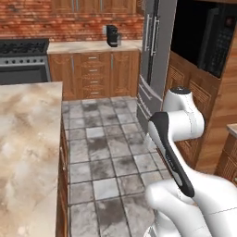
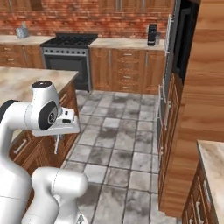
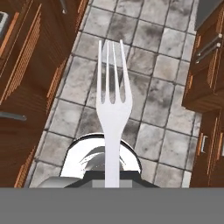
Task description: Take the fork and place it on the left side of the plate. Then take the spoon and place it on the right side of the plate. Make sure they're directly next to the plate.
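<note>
Over the grey tiled floor (image 3: 153, 105) between wooden cabinets (image 3: 26, 65), gripper (image 3: 113, 181) fingers clamped on the fork (image 3: 113, 109) handle, prongs pointing away from the hand, marble counter (image 1: 25, 139) off to the left

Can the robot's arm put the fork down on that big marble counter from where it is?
Probably yes. The gripper holds the fork over the tiled floor, and the marble counter sits close beside the arm with nothing between them.
</note>
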